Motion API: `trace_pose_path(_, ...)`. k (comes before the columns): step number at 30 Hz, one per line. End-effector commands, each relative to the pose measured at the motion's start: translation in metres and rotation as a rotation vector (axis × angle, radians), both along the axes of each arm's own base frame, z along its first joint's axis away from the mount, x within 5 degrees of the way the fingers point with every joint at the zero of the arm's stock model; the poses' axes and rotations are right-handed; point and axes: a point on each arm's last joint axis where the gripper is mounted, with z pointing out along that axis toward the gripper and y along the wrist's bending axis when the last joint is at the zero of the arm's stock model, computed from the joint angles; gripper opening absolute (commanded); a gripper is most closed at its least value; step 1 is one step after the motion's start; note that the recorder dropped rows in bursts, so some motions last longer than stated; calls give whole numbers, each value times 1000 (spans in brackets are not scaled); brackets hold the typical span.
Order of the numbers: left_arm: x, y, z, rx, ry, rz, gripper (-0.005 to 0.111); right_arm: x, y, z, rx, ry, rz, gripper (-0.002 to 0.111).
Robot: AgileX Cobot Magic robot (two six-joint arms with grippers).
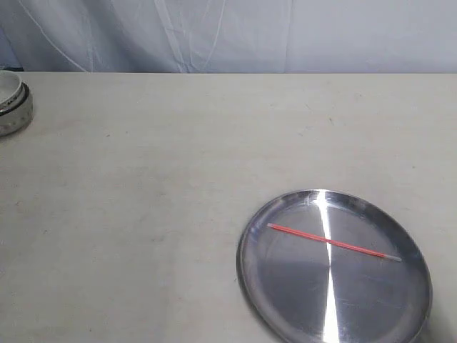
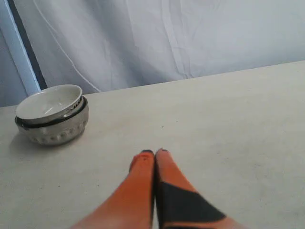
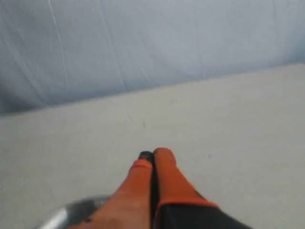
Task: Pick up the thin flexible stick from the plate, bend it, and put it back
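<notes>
The thin red-orange stick (image 1: 328, 241) lies straight across the round silver plate (image 1: 285, 300) at the lower right of the exterior view, its pale tip toward the right rim. Neither arm appears in the exterior view. In the left wrist view my left gripper (image 2: 154, 153) is shut with nothing between its orange fingers, above bare table. My right gripper (image 3: 152, 155) is also shut and holds nothing. A bit of the plate's rim (image 3: 66, 212) shows beside its fingers. Both wrist views miss the stick.
A small white bowl stacked in a patterned one (image 1: 13, 103) stands at the far left table edge and is seen again as the bowl (image 2: 51, 113) ahead of the left gripper. A white cloth backdrop (image 1: 228, 32) hangs behind the table.
</notes>
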Motion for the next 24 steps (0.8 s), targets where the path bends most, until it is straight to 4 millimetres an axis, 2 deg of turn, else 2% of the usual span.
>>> trace_pose_path(1, 0, -1, 6, -66, -71, -9, 0, 0, -8, 23, 414, -251, -86, -1)
trace_pose_path(5, 1, -3, 12, -370, -126, -8, 0, -2, -19, 31, 1007, -366, -151, -1)
trace_pose_path(7, 1, -2, 16, -503, -159, -4, 0, -3, -20, 35, 1021, -400, -146, -1)
trace_pose_path(11, 0, -1, 20, -574, -205, 2, 0, -3, -12, 66, 788, -374, -73, -1)
trace_pose_path(14, 0, 1, 24, -636, -249, 11, 0, 11, -2, 110, 501, -253, -25, -1)
trace_pose_path(17, 0, 3, 26, -846, -268, 28, 0, 45, 8, 153, 175, -7, 55, -1)
trace_pose_path(19, 0, 4, 25, -982, -262, 38, 0, 79, 9, 175, -3, 219, 77, -1)
trace_pose_path(22, 0, 2, 23, -1074, -215, 32, 0, 128, 3, 190, -186, 551, 66, -1)
trace_pose_path(24, 0, -2, 19, -1073, -154, 12, 0, 160, 2, 183, -260, 761, 104, -1)
